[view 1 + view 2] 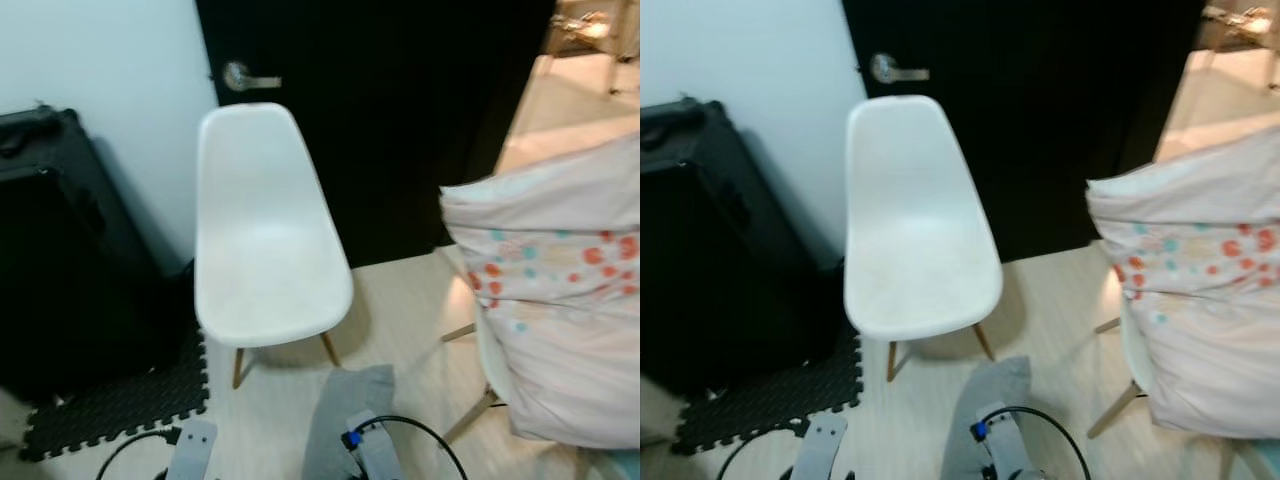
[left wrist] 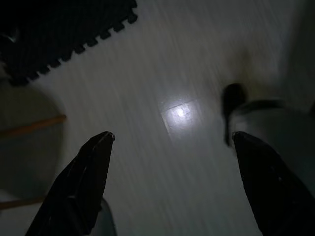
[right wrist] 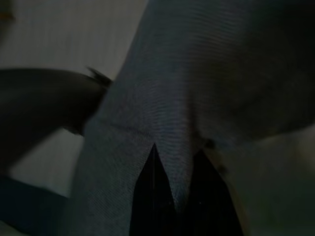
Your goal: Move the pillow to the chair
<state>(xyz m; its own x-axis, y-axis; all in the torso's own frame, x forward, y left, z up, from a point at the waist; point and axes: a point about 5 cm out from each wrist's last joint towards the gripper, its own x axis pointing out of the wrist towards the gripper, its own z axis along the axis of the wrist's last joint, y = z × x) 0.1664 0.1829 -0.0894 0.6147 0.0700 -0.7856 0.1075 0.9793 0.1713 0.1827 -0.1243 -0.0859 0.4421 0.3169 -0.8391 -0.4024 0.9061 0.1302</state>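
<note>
Pillow (image 1: 565, 300) is held in the right gripper; left gripper (image 2: 172, 137) jaws wide open, right gripper (image 3: 174, 189) jaws nearly closed.

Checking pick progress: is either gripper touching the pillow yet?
Touching. Left eye view shows the pillow at the right gripper; left wrist view shows the left gripper open over bare floor, right gripper hanging low.

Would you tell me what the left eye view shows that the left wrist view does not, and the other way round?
Left eye view: the white chair, the dotted cloth resting on a second chair to its right, and the black door. Left wrist view: the left gripper, open, hanging above a glare spot on the floor. Both: the black foam mat and the pale floor.
</note>
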